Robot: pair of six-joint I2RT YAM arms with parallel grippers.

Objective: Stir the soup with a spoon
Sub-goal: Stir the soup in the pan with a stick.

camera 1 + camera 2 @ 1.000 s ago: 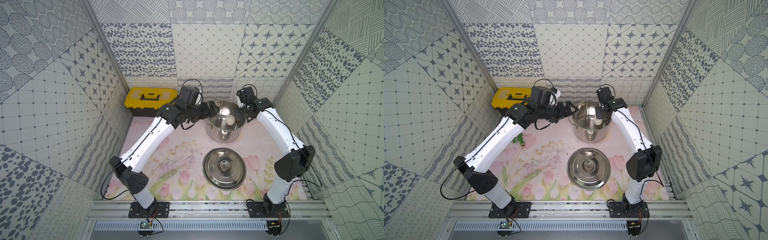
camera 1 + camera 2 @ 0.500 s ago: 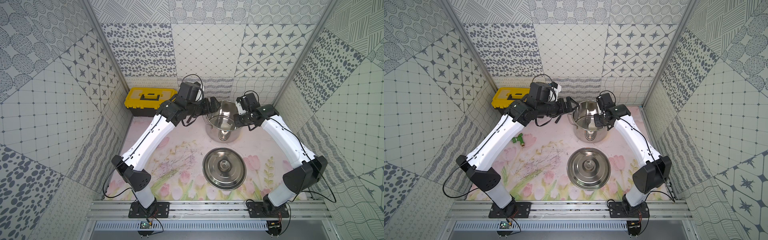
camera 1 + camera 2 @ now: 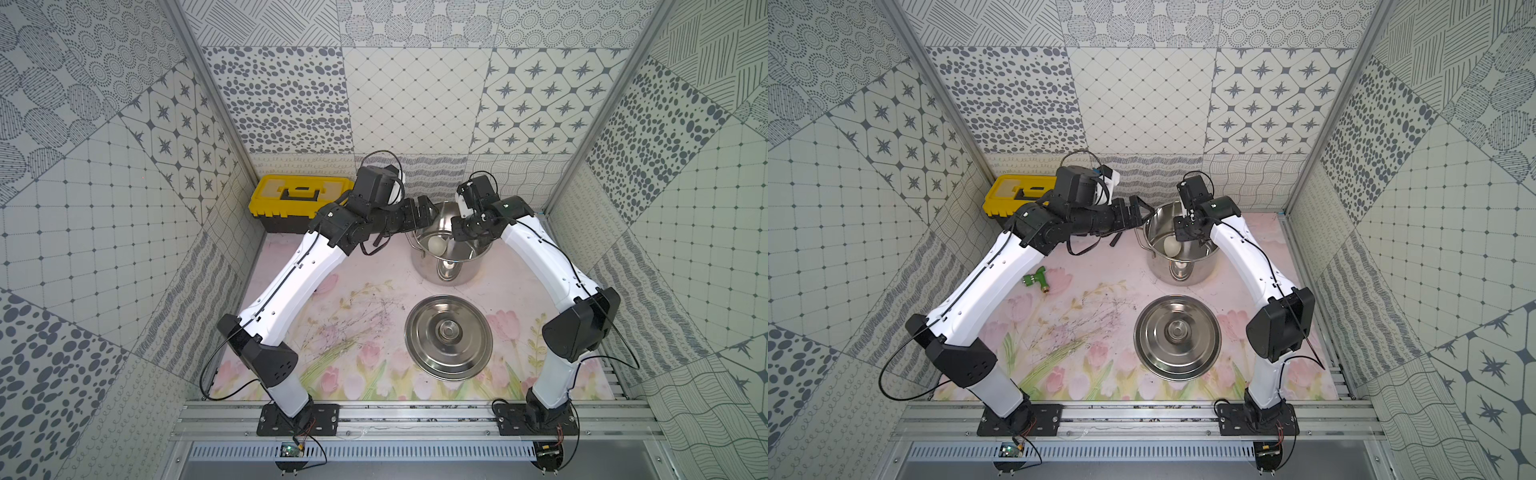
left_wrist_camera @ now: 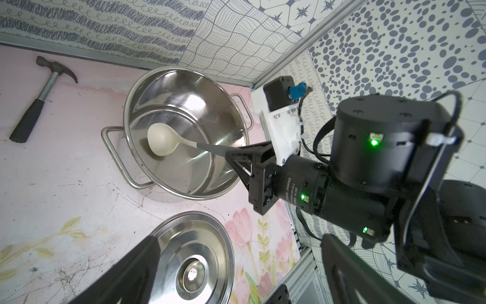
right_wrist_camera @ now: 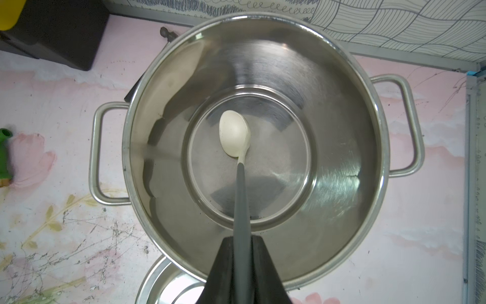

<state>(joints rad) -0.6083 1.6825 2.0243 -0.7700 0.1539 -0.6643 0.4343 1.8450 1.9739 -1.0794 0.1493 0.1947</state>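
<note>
Spoon (image 5: 234,133) bowl has swept across the pot (image 5: 342,126) floor toward the left arm's side since a second ago, its handle clamped in the right gripper (image 5: 243,240), so stirring looks underway (no liquid shows). Left gripper (image 3: 1136,212) hangs spread wide beside the rim; lid (image 3: 449,337) lies on the floral mat (image 3: 353,332), patterned walls (image 3: 415,104) around.

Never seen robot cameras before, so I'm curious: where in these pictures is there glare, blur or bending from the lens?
Right wrist view: bright glare streaks on the stockpot's inner wall, cooking spoon sharp. Left wrist view: the wide lens bows the wall rail; the left gripper's fingers loom dark and soft. Both top views: even light, faint shadows, the lid mirror-bright.
</note>
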